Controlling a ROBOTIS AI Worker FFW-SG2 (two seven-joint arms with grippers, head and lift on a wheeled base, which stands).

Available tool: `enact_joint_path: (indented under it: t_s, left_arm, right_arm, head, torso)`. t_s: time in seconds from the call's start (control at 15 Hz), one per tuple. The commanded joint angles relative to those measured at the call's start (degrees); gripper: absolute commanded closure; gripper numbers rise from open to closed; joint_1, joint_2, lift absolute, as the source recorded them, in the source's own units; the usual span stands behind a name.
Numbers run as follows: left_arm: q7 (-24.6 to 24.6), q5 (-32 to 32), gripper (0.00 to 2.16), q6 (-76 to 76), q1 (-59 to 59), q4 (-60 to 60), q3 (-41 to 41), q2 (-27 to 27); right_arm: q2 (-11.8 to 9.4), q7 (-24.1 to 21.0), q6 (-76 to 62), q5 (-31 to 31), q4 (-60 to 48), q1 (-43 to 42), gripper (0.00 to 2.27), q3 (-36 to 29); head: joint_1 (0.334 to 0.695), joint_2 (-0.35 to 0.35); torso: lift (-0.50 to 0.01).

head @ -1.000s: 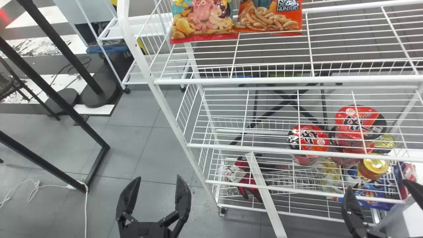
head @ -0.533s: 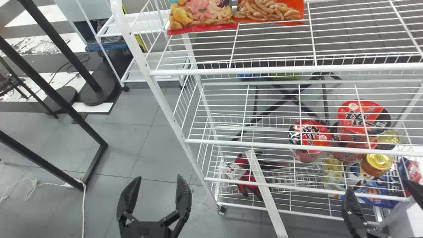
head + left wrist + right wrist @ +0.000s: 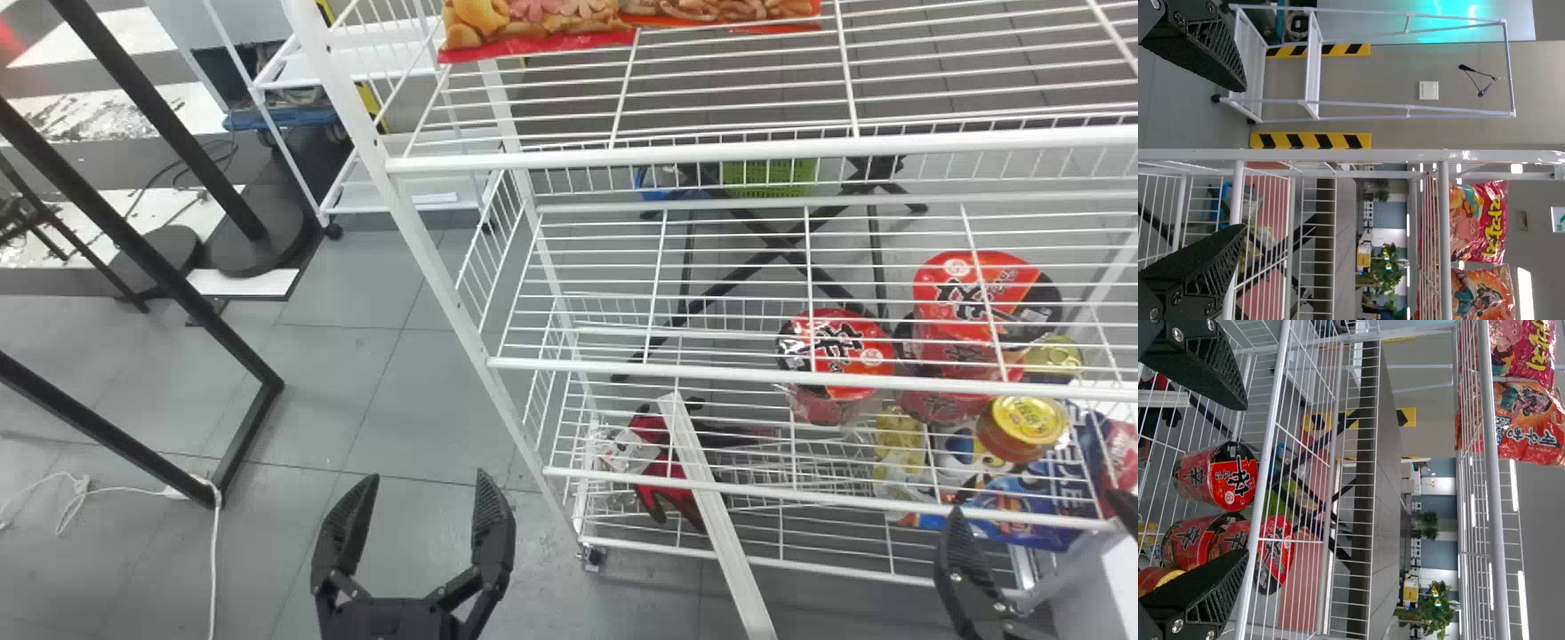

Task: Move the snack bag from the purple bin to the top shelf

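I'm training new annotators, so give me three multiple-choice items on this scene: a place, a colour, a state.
1. Where are the red and orange snack bags?
A) floor
B) top shelf
C) bottom shelf

2. What colour is the rack?
A) white
B) green
C) black

3. How is the left gripper?
A) jaws shut
B) gripping a bag
C) jaws apart, nothing held

Key:
1 B: both wrist views show them on the rack's highest shelf.
2 A: its posts and wires are white.
3 C: the head view shows a gap between the jaws.
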Motion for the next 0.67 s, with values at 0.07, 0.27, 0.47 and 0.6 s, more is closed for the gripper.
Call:
enact_joint_path:
  t_s: [0.07, 0.27, 0.47, 0.6]
  left_arm:
    - [0.1, 0.0, 0.07, 0.0, 0.0, 0.2, 0.1, 0.2]
    - [0.1, 0.0, 0.07, 0.0, -0.2, 0.3, 0.1, 0.2]
    - [0.0, 0.0, 0.07, 0.0, -0.5, 0.6, 0.2, 0.3]
    - [-0.1, 0.0, 0.07, 0.0, -0.7, 0.7, 0.2, 0.3]
  right_arm:
    - [0.0, 0.0, -0.2, -0.1, 0.0, -0.1, 0.02, 0.1]
    - [0.0, 0.0, -0.2, -0.2, 0.3, -0.4, 0.02, 0.1]
    - [0.1, 0.0, -0.2, -0.2, 0.2, -0.4, 0.02, 0.1]
    - [0.1, -0.1, -0.2, -0.1, 0.2, -0.5, 0.02, 0.0]
  head:
    - [0.695, 0.236]
    - [0.695, 0.238]
    - [0.695, 0.237]
    - [0.695, 0.237]
  torso:
    - [-0.313]
    - [-0.325]
    - [-0.336]
    - [-0.344]
